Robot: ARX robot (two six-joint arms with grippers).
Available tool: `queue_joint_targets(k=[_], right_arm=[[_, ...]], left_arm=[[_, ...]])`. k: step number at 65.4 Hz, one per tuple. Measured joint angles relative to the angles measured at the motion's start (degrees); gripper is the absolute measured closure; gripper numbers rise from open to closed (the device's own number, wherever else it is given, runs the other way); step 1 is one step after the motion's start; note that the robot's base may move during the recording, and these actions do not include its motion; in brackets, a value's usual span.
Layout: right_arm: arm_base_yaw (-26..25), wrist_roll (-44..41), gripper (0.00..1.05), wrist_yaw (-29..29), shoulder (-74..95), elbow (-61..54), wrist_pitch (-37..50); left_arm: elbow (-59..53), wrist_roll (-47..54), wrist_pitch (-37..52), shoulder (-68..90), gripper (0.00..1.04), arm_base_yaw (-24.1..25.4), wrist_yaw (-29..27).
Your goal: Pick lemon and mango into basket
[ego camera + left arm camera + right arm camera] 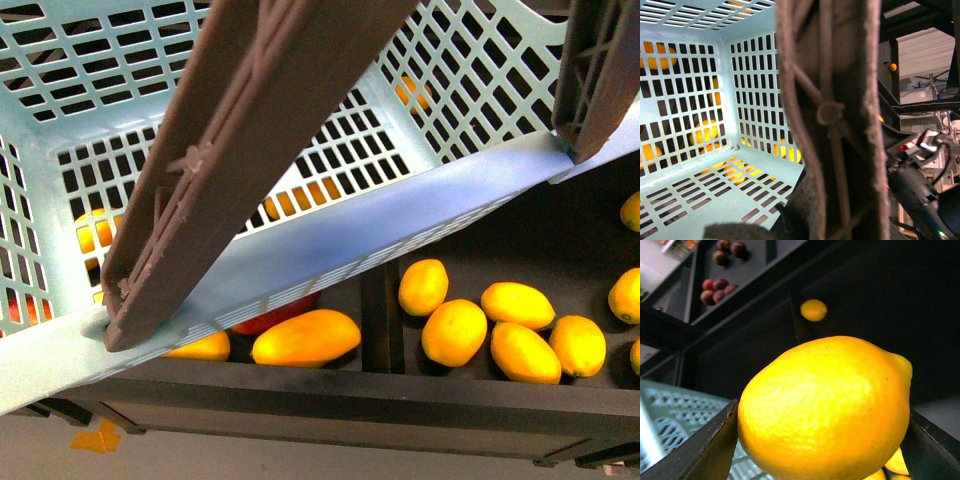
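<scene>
The right gripper [822, 450] is closed on the lemon [825, 410], filling the centre of the right wrist view; it looks firm, light and waxy-slick, best gripped across its belly. The mango [305, 338], lower centre of the front view below the basket [400, 225] rim, looks heavier and wants a mid-length hold. The left gripper's state cannot be told; no writing is legible.

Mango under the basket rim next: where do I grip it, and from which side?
Grip the mango across its middle, one finger on each long side: it lies lengthwise left to right. Best come from the near side, since the basket overhangs behind it. Free the right gripper of the lemon first.
</scene>
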Motion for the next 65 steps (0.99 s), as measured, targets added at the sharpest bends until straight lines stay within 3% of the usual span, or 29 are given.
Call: queue_joint_targets(k=[23, 36, 45, 50, 52, 65], right_arm=[[16.0, 1.0, 0.25, 2.8, -5.1, 0.7, -1.9], [21.9, 1.3, 0.25, 3.7, -5.1, 0.7, -2.0], [24.3, 1.3, 0.25, 3.7, -5.1, 0.2, -2.2], [24.8, 1.5, 0.09, 3.7, -5.0, -0.3, -2.3], [24.8, 1.6, 0.07, 3.7, -5.0, -0.3, -2.3], [24.4, 2.4, 0.09, 4.2, -5.2, -0.9, -2.4]], left_arm=[[0.0, 0.0, 0.0, 0.0, 1.00, 0.0, 0.0], [0.0, 0.0, 0.0, 0.0, 1.00, 0.0, 0.0], [0.0, 0.0, 0.0, 0.0, 1.00, 0.0, 0.0], [0.0, 0.0, 0.0, 0.0, 1.00, 0.0, 0.0], [0.0, 0.0, 0.0, 0.0, 1.00, 0.0, 0.0], [0.0, 0.2, 0.0, 0.0, 1.00, 0.0, 0.0]])
